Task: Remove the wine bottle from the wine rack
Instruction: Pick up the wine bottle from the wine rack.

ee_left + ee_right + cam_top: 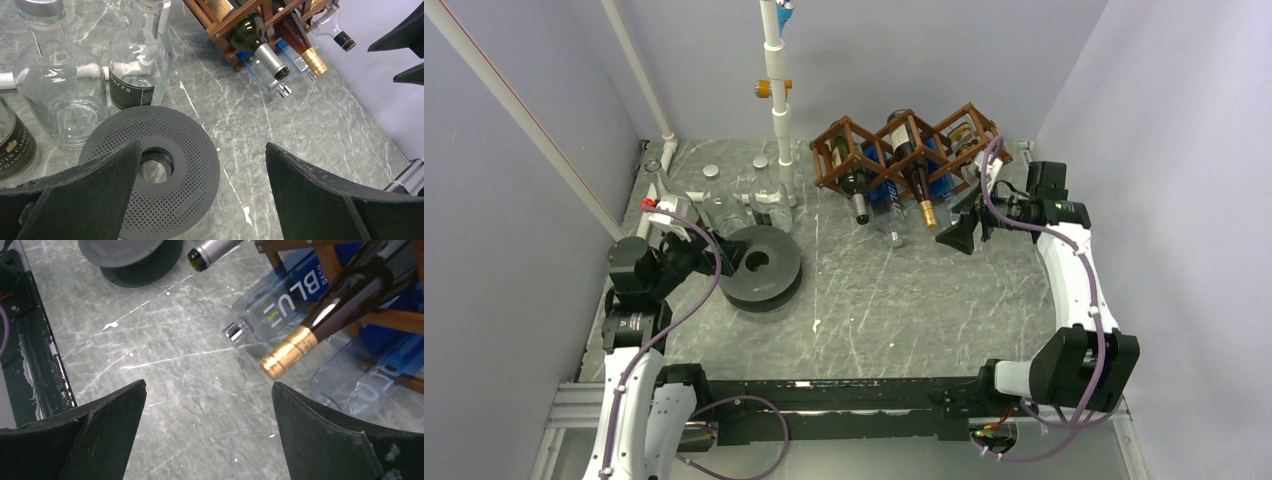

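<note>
Widely open right gripper point(208, 385), near rack point(218, 31)

Wood, glass, foil, stone-look
Wine rack point(220, 31) of smooth brown wood; wine bottle point(350, 295) dark glossy glass, shiny gold foil neck; tabletop point(200, 405) grey marbled, scuffed; perforated disc point(185, 165) matt grey.

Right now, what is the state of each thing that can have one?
wine rack, upright, bottles inside
gold-foil bottle, in the rack, neck sticking out
silver-foil bottle, in the rack, neck sticking out
left gripper, jaws open, empty
right gripper, jaws open, empty
</note>
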`<state>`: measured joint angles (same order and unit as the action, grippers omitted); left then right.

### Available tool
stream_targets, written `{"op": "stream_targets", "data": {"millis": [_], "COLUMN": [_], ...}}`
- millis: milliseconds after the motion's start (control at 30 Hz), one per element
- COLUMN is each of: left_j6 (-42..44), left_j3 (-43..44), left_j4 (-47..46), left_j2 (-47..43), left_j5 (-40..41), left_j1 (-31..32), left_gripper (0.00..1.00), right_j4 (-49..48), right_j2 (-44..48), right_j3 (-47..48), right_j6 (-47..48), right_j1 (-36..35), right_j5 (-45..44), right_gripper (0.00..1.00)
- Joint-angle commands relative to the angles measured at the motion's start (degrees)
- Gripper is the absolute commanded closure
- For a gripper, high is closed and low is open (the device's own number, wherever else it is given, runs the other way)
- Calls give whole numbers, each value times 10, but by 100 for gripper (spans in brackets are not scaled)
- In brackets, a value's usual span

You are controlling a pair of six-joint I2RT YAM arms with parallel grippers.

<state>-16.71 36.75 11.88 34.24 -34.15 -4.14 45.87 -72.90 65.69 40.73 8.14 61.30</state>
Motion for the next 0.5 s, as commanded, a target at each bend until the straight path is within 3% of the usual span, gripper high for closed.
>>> {"op": "stream_targets", "data": {"millis": [0,267,467], "left_j6": [11,14,19], "left_j3": [-3,-3,-2], "left_j4": [-6,-2,2], "left_j2": [-7,-7,-7], "left_j5": [5,13,23], "left_j1": [1,1,1], "left_gripper": [0,0,0], "right_j4": [-14,-26,-104], "right_j2": [-22,-96,-150], "right_j3": [66,159,184], "right_j6": [-45,-139,-260], "right_j1": [-39,-199,-277], "right_j5": [-56,-207,-295], "right_gripper": [0,0,0]}}
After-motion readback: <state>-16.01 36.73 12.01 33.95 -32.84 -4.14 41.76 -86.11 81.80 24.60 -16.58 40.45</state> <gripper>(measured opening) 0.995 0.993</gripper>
